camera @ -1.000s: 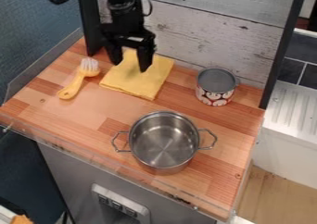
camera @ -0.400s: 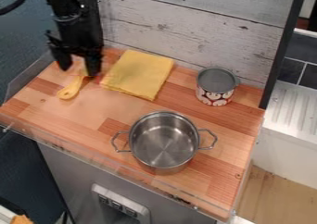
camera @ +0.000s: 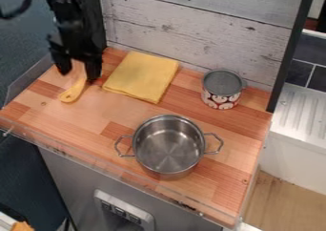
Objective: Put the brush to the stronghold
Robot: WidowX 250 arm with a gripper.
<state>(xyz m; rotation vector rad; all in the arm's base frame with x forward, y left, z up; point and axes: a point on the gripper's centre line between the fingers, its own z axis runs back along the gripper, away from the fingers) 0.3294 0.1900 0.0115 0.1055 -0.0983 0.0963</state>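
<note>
The brush [camera: 73, 91] is located at the left of the counter [camera: 96, 115], with its handle laid toward the front edge and its head end largely hidden by the hand [camera: 78, 76]. The hand has been shifted leftward from above the folded yellow cloth [camera: 141, 76] to the head end of the brush; its fingers are spread, with the brush seen between them. Alignment for a grasp is therefore judged to be nearly complete, but a secured grip is not indicated. The fingers should next be closed on the brush before lifting; slippage may result if only the bristle end is caught. The cloth is positioned just beside the hand, on the pot side. Farther out, the two-handled metal pot [camera: 168, 146] is set upright near the front; its bare bottom is visible and no contents are seen. The patterned can [camera: 221, 90] is placed upright behind it, to the right; whether anything is contained cannot be determined. The stronghold cannot be identified with certainty; the pot is judged a possible receptacle.
</note>
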